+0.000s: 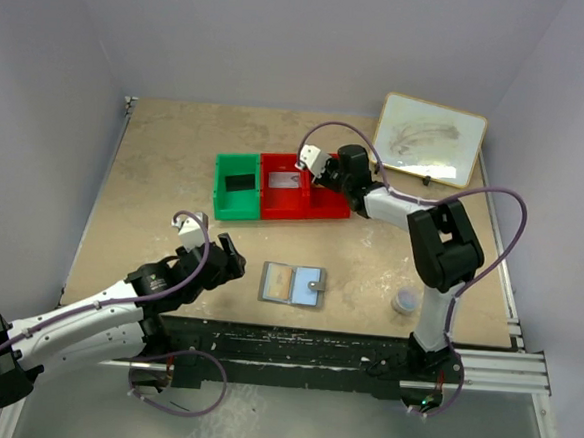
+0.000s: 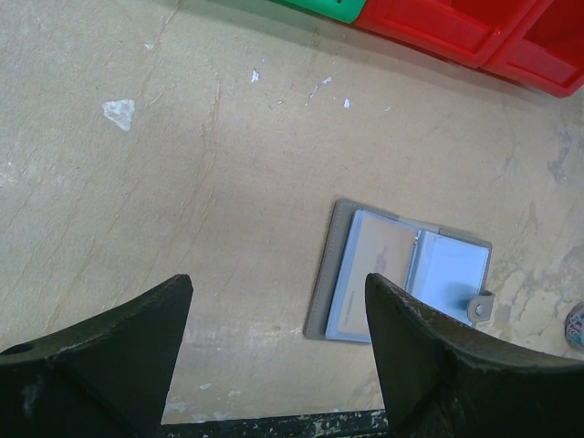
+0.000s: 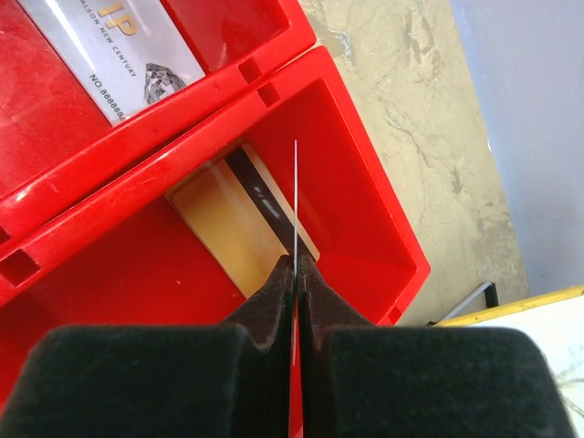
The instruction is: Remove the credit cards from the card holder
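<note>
The card holder [image 1: 292,284] lies open flat on the table, grey-edged, a tan card showing in its left half [image 2: 376,274]. My left gripper [image 1: 226,259] hovers open just left of it and holds nothing; in the left wrist view the card holder [image 2: 401,278] lies beyond the right finger [image 2: 429,365]. My right gripper [image 3: 296,265] is over the right red bin [image 3: 383,210], shut on a thin card seen edge-on [image 3: 296,192]. A gold card with a dark stripe [image 3: 224,214] lies in that bin. A silver printed card [image 3: 119,55] lies in the neighbouring red compartment.
A green bin [image 1: 234,210] adjoins the red bins [image 1: 307,212] at mid-table. A framed whiteboard [image 1: 430,138] leans at the back right. A small round puck [image 1: 404,302] sits right of the card holder, near the right arm's base.
</note>
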